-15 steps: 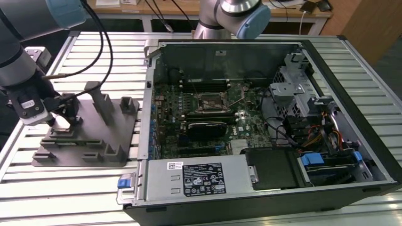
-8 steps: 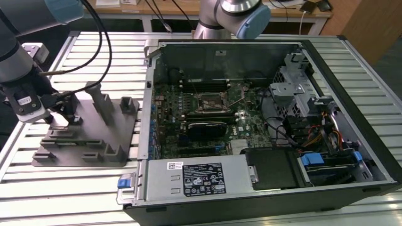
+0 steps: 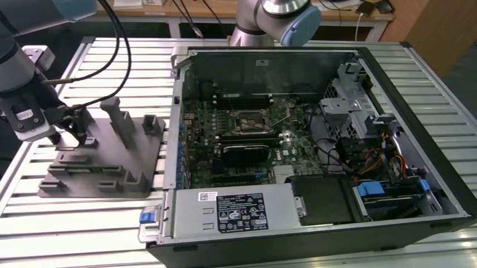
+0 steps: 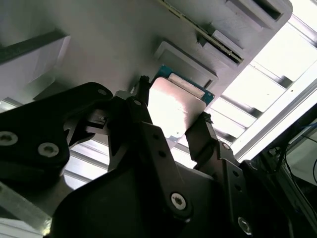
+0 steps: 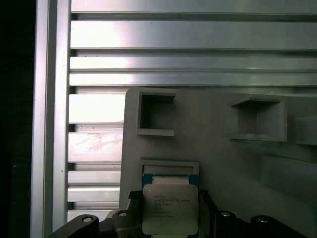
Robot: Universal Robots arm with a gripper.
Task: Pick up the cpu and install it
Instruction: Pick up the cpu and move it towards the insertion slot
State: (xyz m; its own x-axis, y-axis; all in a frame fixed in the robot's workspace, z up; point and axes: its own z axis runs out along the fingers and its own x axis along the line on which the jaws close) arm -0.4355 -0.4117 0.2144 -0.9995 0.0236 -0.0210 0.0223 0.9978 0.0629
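Second wrist view | cpu (image 4: 171, 110) is clamped by gripper (image 4: 174, 101) at grey holder (image 4: 99, 39) | transfer and socket (image 3: 248, 121) installation judged not yet done

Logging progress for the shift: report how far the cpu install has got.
Done: the pincer grips the silvery square cpu chip by its edges. In hand: that chip, at the grey holder tray. Left: it is not yet in the dark square motherboard socket.

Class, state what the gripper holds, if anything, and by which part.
The cpu, it seems: the gripper clamps it by two opposite edges, at the grey fixture.
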